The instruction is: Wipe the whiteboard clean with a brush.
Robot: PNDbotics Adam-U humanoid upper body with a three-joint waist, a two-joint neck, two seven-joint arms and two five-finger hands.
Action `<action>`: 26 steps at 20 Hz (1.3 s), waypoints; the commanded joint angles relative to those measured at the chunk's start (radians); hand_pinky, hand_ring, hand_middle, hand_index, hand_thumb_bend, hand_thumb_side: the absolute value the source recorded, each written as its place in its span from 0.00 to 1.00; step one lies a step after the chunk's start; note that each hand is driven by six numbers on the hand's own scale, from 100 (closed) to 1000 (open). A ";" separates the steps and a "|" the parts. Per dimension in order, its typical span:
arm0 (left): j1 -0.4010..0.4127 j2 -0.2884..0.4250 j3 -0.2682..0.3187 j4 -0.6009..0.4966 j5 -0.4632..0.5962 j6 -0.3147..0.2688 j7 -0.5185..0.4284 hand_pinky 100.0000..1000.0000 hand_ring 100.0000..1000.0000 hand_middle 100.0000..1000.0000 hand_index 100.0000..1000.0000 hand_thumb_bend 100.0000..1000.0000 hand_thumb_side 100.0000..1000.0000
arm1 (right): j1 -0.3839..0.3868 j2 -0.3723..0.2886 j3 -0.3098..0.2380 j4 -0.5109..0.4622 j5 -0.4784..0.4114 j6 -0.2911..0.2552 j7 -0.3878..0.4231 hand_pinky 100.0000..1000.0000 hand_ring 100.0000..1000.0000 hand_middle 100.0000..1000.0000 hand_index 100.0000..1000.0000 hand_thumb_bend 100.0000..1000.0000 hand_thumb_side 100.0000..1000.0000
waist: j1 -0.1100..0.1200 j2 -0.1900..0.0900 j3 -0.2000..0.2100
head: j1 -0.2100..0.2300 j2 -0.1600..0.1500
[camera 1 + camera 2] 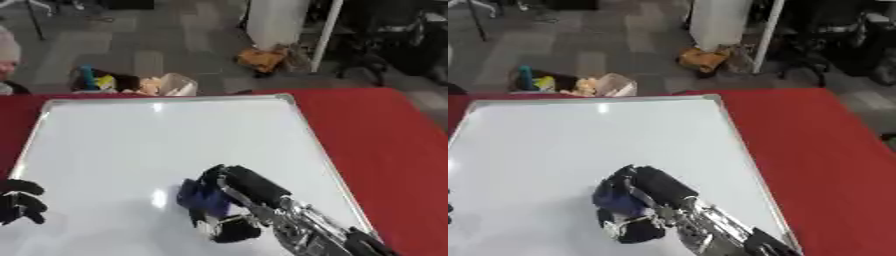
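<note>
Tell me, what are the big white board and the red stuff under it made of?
The whiteboard looks like smooth, glossy coated board: ceiling lights glint off it, and its edge looks like silvery metal. The red cover looks like matte cloth, with no shine, though I can't be sure.

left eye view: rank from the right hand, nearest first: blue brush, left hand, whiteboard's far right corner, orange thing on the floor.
1. blue brush: in the right hand, fingers curled round it, on the whiteboard.
2. left hand: at the board's left edge.
3. whiteboard's far right corner: up the board, at its far end.
4. orange thing: on the floor beyond the red table.
</note>
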 commanded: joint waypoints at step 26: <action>0.032 0.021 0.055 0.001 -0.004 -0.004 0.067 0.43 0.50 0.55 0.64 0.64 0.91 | 0.219 -0.005 -0.223 -0.203 -0.456 -0.026 -0.272 0.63 0.64 0.54 0.73 0.00 0.60 | 0.000 -0.057 -0.100 | 0.062 0.030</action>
